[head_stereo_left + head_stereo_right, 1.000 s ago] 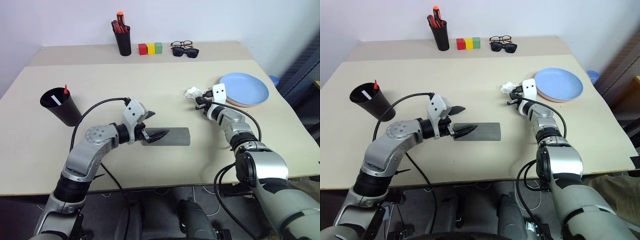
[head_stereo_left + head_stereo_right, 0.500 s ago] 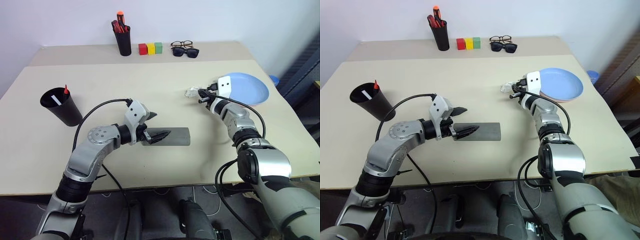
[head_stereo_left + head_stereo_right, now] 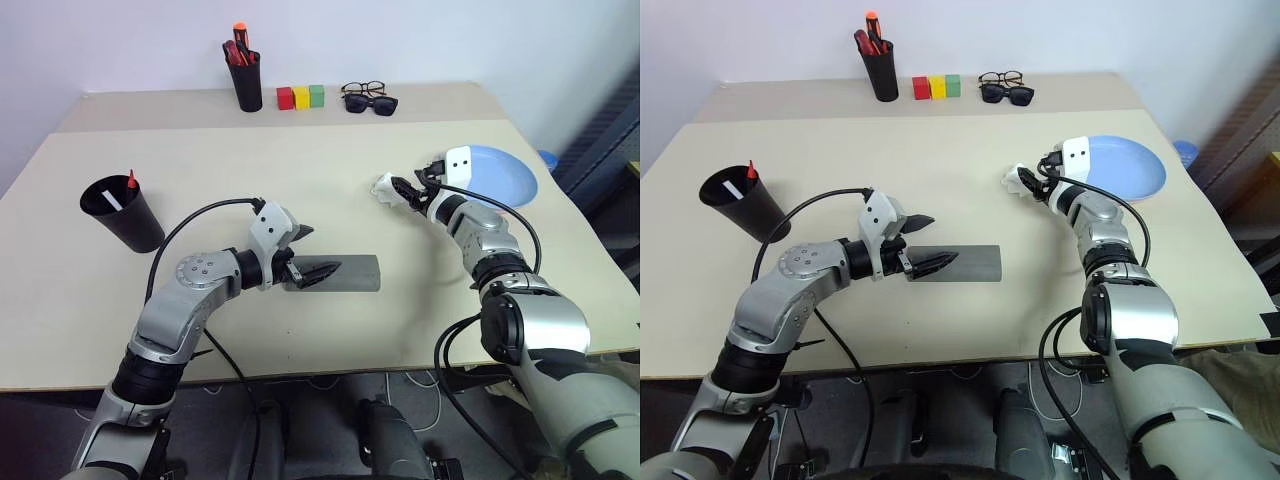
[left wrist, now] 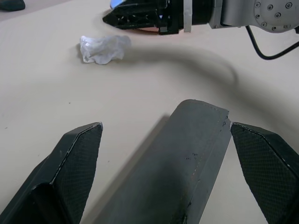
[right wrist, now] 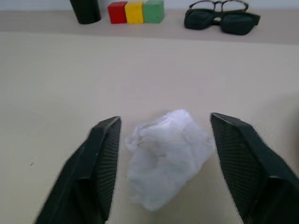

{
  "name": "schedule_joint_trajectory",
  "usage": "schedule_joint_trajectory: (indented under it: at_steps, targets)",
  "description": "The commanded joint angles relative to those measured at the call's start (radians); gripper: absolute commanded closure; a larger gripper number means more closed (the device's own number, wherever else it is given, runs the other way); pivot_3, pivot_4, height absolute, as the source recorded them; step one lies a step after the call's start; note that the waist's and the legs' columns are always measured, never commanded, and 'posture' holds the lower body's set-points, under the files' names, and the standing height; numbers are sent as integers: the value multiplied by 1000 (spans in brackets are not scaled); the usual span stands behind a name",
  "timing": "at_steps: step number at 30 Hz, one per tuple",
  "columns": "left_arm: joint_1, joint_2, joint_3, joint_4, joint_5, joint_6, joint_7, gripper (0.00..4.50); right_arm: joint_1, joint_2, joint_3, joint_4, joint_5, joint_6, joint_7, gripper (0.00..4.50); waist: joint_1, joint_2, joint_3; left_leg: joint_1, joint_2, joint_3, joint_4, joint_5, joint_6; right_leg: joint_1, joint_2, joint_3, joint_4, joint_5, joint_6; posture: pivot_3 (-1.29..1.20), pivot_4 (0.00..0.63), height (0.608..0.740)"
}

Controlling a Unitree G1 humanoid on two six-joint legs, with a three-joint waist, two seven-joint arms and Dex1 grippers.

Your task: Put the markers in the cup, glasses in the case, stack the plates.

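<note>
- My left gripper (image 4: 163, 154): jaws wide, straddling the closed grey felt glasses case (image 3: 345, 272), holding nothing.
- My right gripper (image 5: 163, 154): jaws apart around a crumpled white tissue (image 5: 163, 161), empty.
- Thin-rimmed clear glasses (image 5: 219, 5) lie at the far edge; open the case first.

- A matt, felt-like grey surface is shown by the case (image 3: 345, 272).
- Crumpled white paper (image 5: 163, 156) is seen beyond the case.
- The table (image 3: 300, 180) is finished smooth, matt beige.
- The fingers (image 5: 100, 163) are finely textured black.
</note>
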Motion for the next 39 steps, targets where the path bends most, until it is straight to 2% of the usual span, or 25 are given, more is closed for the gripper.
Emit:
schedule_joint_trajectory:
  at_steps: [1, 24, 27, 31, 39]
  targets:
    - [-10, 4, 2, -25, -5, -14, -5, 0, 3, 7, -1, -32, 6, 5, -1, 1643, 0, 0, 0, 0, 0, 0, 0, 0, 0, 0, 0, 0, 0, 0, 0, 0, 150, 740]
    - [17, 25, 21, -63, -12, 0, 24, 0, 39, 29, 24, 1, -24, 44, -60, 1643, -1, 0, 0, 0, 0, 0, 0, 0, 0, 0, 0, 0, 0, 0, 0, 0, 150, 740]
    - [17, 25, 20, -63, -12, -1, 27, 0, 43, 27, 24, 4, -28, 42, -73, 2408, -1, 0, 0, 0, 0, 0, 0, 0, 0, 0, 0, 0, 0, 0, -1, 0, 150, 740]
    - [16, 25, 20, -61, -11, -3, 30, 0, 45, 26, 22, 4, -31, 41, -78, 4455, -1, 0, 0, 0, 0, 0, 0, 0, 0, 0, 0, 0, 0, 0, -1, 0, 150, 740]
    - [10, 21, 17, -51, -8, -10, 30, 0, 41, 16, 20, -2, -30, 33, -82, 4455, -1, 0, 0, 0, 0, 0, 0, 0, 0, 0, 0, 0, 0, 0, -1, 0, 150, 740]
